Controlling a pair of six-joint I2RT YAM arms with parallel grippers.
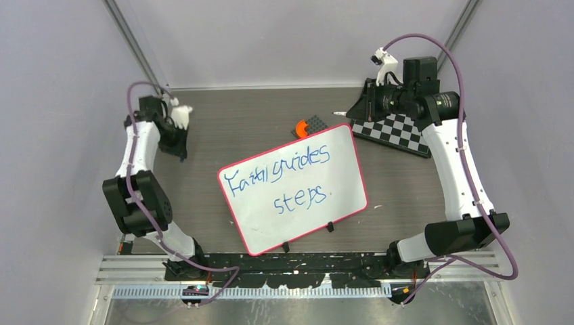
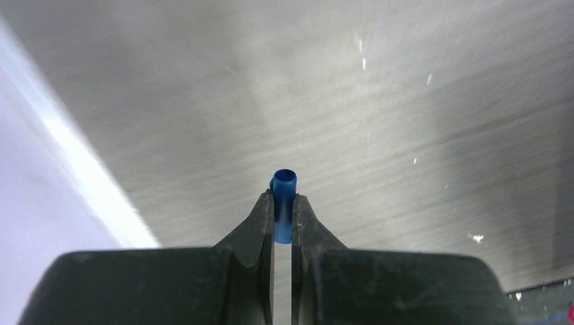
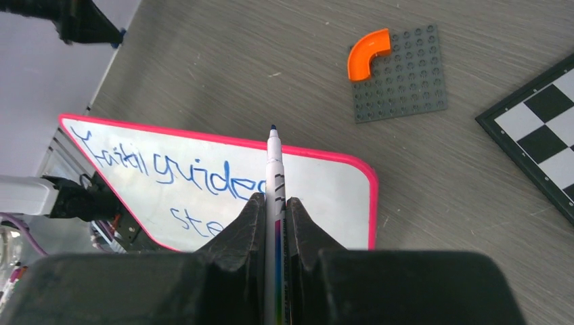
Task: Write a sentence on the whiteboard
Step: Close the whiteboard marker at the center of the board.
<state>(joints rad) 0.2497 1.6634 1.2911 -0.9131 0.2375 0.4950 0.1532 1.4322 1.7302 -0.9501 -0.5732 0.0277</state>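
- Whiteboard point(image 1: 271, 230): lies flat at the middle of the surface point(image 1: 230, 128), turned askew, its red-pink rim running from the far right corner to the near left; two small black clips sit on its near edge.
- Sentence point(image 1: 308, 161): blue handwriting in two lines, roughly "Faith guides" above "steps."; it fills the far half of the board.
- Left tool point(image 2: 283, 203): far left, well apart from the board; jaws closed tight on a blue marker cap point(image 2: 284, 183), which stands up between the fingertips.
- Right tool point(image 3: 274, 203): far right; jaws pinched on a white marker point(image 3: 274, 162), uncapped, dark tip pointing out past the fingertips toward the board's far rim.
- Chessboard point(image 1: 396, 132): far right, beside the board's far corner; a grey studded plate point(image 3: 399, 74) with an orange curved piece point(image 3: 367, 53) lies just left of it.
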